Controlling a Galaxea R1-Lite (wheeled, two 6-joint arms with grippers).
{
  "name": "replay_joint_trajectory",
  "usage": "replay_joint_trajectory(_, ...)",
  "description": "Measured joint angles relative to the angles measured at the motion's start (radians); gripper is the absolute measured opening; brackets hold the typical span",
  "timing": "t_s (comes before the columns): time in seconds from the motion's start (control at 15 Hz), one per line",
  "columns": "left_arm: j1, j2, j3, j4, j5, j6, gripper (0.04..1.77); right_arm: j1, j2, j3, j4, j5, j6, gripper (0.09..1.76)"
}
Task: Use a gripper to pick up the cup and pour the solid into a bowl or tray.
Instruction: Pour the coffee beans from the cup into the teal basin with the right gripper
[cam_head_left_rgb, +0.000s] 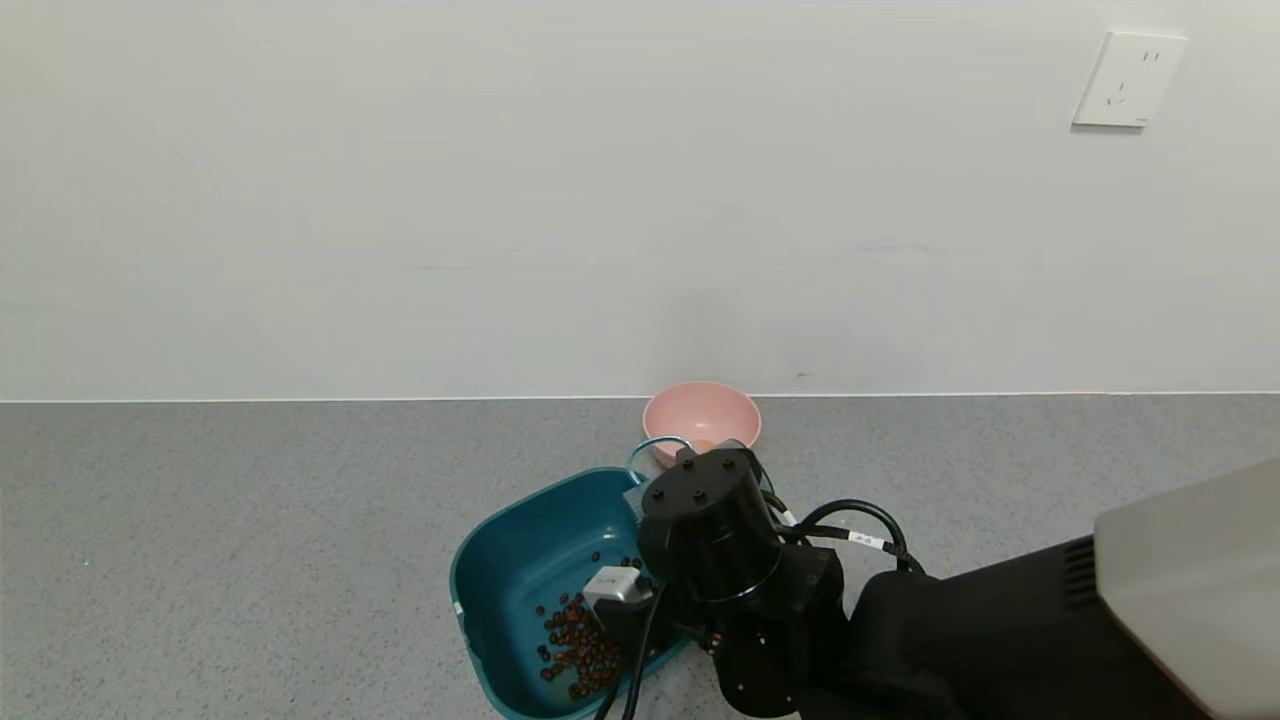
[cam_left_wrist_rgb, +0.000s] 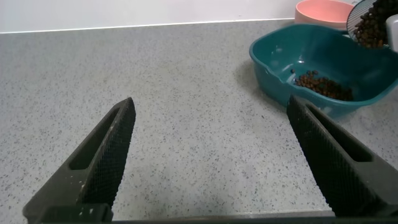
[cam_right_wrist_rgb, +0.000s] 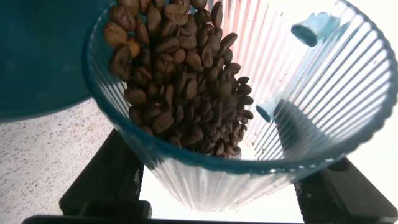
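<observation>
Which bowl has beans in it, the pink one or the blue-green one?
The teal tub, nearest the robot, has beans on its floor. The pink bowl behind it shows none.

1 cup (cam_right_wrist_rgb: 249, 124); 1 teal tub (cam_head_left_rgb: 520, 540); 1 pink bowl (cam_head_left_rgb: 701, 415); many beans (cam_head_left_rgb: 578, 645), uncountable; 1 wall socket (cam_head_left_rgb: 1128, 80).

No writing, brand, number or sign can be read on anything here. The small white tags (cam_head_left_rgb: 865, 540) wrapped round the black cable beside the right arm's round black wrist carry dark marks too small to make out.
</observation>
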Motion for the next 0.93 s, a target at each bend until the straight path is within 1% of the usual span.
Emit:
replay_joint_trajectory(0.13,0.0,0.0,0.0,0.0,0.0,0.0,1.75,0.0,-0.001,-0.002,-0.002,-0.006,-0.015,1.35)
replay_joint_trajectory(0.27,0.0,0.0,0.0,0.0,0.0,0.0,1.75,0.006,-0.002,-0.003,-0.002,-0.044,-0.021,1.35)
replay_joint_trajectory(0.6,0.0,0.0,0.0,0.0,0.0,0.0,1.75,0.021,-0.004,-0.005,-0.007,-0.082,-0.04,1.35)
replay_joint_trajectory(0.93,0.0,0.0,0.0,0.0,0.0,0.0,1.75,0.024,-0.004,-0.005,-0.029,-0.083,-0.044,1.35)
